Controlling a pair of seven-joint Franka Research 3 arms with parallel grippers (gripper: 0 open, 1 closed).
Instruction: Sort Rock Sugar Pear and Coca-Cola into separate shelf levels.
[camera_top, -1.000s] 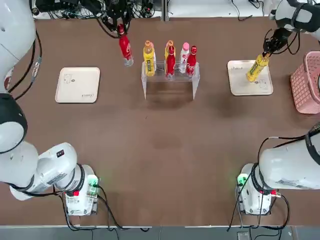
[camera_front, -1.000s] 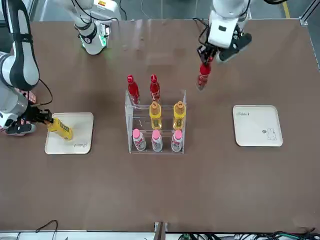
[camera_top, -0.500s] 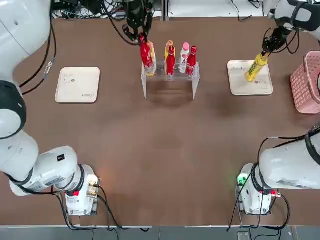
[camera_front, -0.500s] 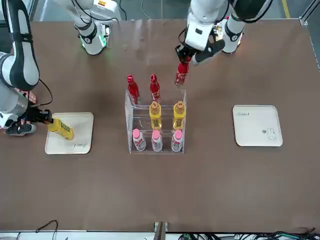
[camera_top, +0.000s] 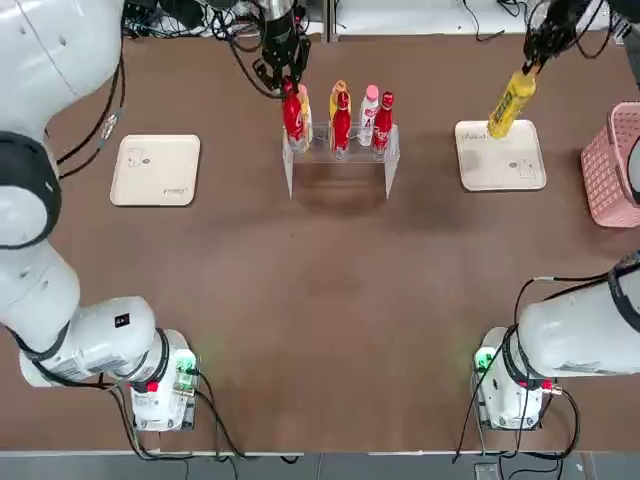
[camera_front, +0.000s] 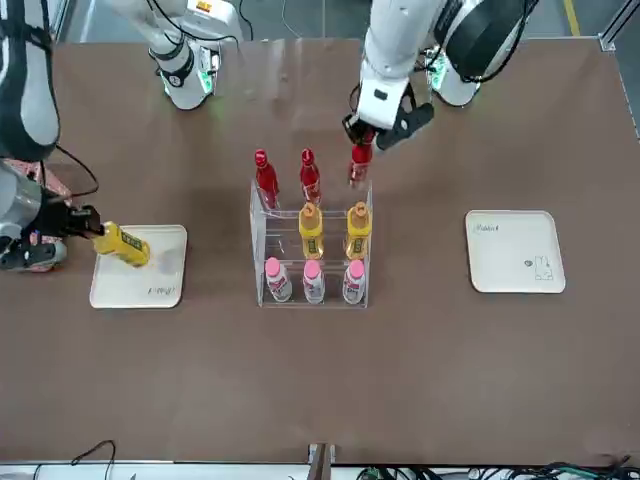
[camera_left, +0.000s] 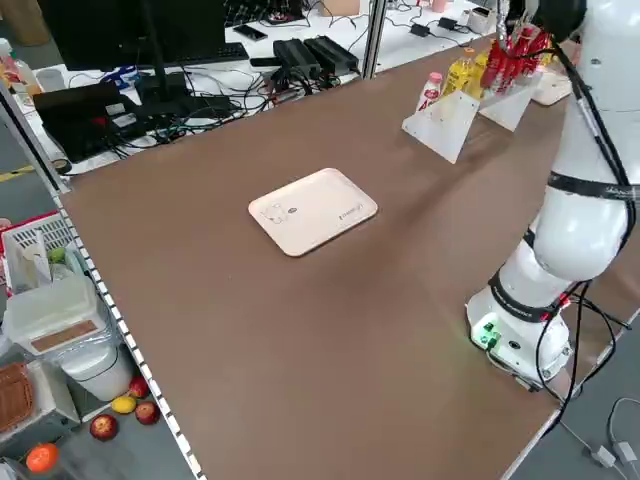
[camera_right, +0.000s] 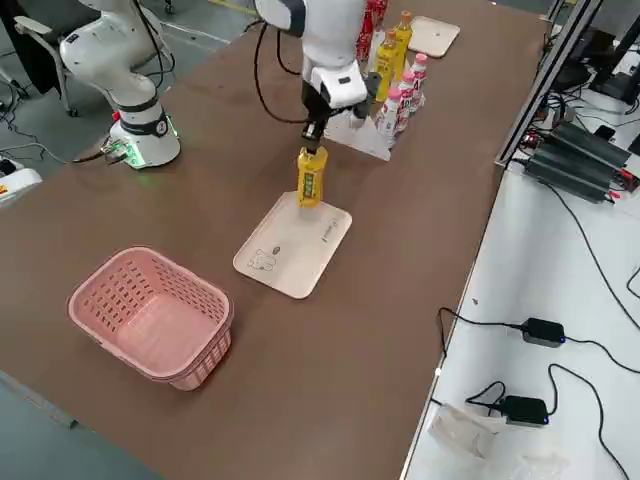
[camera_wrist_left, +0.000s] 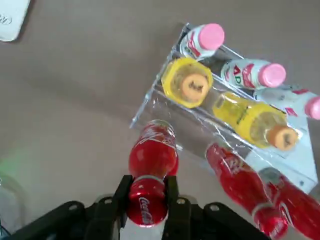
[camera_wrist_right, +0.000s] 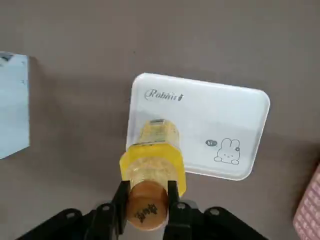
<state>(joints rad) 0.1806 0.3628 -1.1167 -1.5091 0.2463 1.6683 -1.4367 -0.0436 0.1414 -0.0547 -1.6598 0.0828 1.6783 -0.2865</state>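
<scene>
The desk (camera_top: 300, 300) carries all listed items. The left arm (camera_top: 40, 280) reaches from its base to the rack; the right arm (camera_top: 580, 335) reaches toward the right tray. A pink basket (camera_right: 200, 365) stands on the robot's right side, near the right tray. The clear acrylic rack (camera_front: 257, 250) stands between the left tray (camera_top: 150, 170) and the right tray (camera_top: 510, 172); both trays are pale and flat. The left hand (camera_wrist_left: 150, 179) is clamped on the cap end of a Coca-Cola bottle (camera_wrist_left: 152, 155) at the left end of the rack's robot-side row. Contact between that bottle and the rack cannot be confirmed. The right hand (camera_wrist_right: 150, 184) is clamped on the cap end of a Rock Sugar Pear bottle (camera_wrist_right: 155, 162), suspended tilted near the right tray. Two further Coca-Cola bottles (camera_front: 266, 182) occupy the robot-side row, in the centre and right positions. Two Rock Sugar Pear bottles (camera_front: 311, 234) occupy the middle row, in the centre and left positions. Three white pink-capped bottles (camera_front: 314, 285) occupy the row farthest from the robot, spaced side by side.
</scene>
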